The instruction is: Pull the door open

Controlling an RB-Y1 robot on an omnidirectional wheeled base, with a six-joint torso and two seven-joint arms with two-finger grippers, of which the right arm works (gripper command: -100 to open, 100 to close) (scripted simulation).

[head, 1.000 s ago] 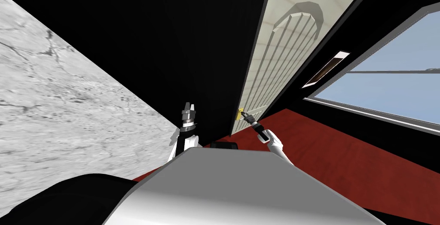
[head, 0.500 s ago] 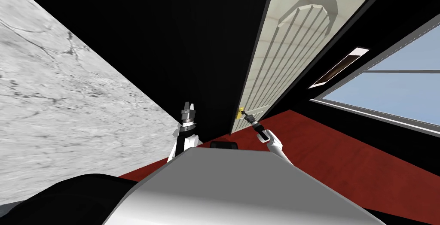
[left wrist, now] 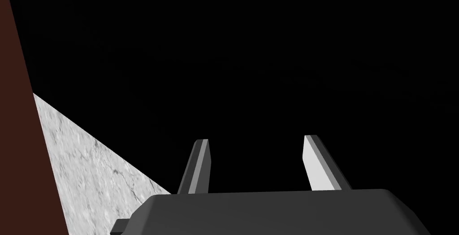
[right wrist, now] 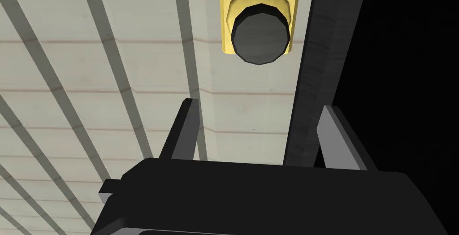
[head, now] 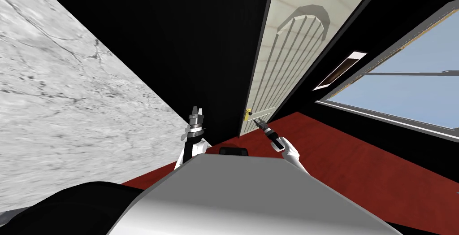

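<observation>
Head view, centre of frame: the right tool [head: 256, 121] points at the lower edge of a cream door [head: 287, 57] ribbed with grey vertical bars. The door runs from mid-frame up to the top edge, right of centre. Its dark round knob [right wrist: 260, 32] sits on a yellow plate [right wrist: 228, 12] close to the door's dark edge strip [right wrist: 322, 44].

Seen from the right wrist, the tool's two fingers stand wide apart and grip nothing. The knob lies just beyond their tips, in line with the gap but clear of both blades. The left tool [head: 197, 110], left of centre in the head view, is also spread wide and empty, facing a black area [head: 179, 44] where nothing is drawn.

A grey-white marbled wall [head: 54, 102] takes the left of the frame. A red floor [head: 358, 156] and a window [head: 412, 93] take the right.

Judged from this moment, the task is at or near its start (how far the door stands from its frame cannot be read against the black beside it). No hold on the knob exists. What seems left is the advance onto the knob, the closing of the fingers on it, and the pull itself.
</observation>
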